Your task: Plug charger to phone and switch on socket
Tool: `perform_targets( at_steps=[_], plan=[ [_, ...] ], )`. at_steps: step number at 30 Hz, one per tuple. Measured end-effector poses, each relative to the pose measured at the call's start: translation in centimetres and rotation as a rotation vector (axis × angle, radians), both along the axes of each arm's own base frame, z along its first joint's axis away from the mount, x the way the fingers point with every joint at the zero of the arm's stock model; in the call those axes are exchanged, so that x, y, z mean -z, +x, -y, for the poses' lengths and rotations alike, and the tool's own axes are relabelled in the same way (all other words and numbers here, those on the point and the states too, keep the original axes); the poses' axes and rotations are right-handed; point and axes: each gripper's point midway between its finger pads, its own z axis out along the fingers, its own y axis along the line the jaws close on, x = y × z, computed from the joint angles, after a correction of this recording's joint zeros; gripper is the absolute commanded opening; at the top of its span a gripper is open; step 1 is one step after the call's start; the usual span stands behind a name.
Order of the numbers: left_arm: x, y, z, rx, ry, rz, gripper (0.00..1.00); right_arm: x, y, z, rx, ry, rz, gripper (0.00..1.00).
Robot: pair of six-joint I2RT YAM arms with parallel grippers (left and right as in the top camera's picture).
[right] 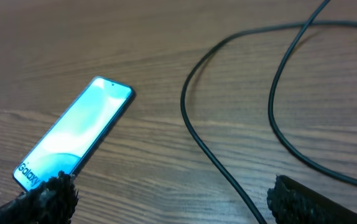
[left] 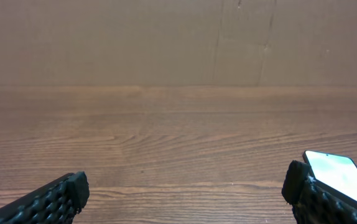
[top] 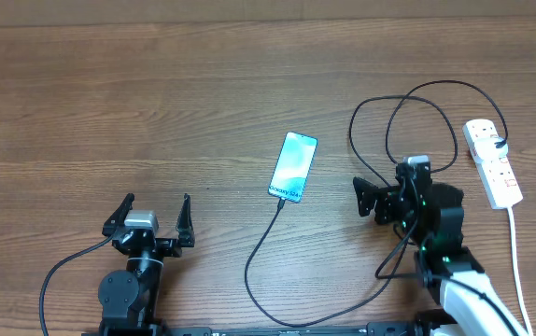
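Jaws apart on both: left gripper [top: 153, 207] empty over bare wood, right gripper [top: 359, 196] empty beside looping charger [right: 184, 106]. Further out, phone [top: 293, 167] flat on wooden table [top: 109, 103], screen lit, cable tip at its near end. Farthest right, socket [top: 494, 166] with black plug [top: 500, 143]. "Galaxy" lettering [right: 29, 175] legible from right wrist and overhead.

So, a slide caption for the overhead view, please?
Lit phone, black charger cable reaching its near end, white power strip at right.

Soft, even light falls on the table [top: 156, 93]; shadows are faint. The phone [top: 293, 166] screen glows bright, almost washed out in the left wrist view. Wrist views are a little blurry.
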Motion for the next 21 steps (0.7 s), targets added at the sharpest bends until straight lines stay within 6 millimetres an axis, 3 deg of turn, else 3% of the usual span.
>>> perform_targets(
  at_steps=[11, 21],
  plan=[
    [0.0, 0.0, 0.0, 0.0, 0.0, 0.0, 0.99, 0.3, -2.9, 0.3, 0.02, 0.038, 0.133, 1.0],
    [0.0, 0.0, 0.0, 0.0, 0.0, 0.0, 1.0, -0.2, -3.7, 0.5, 0.029, 0.04, 0.133, 1.0]
  ],
)
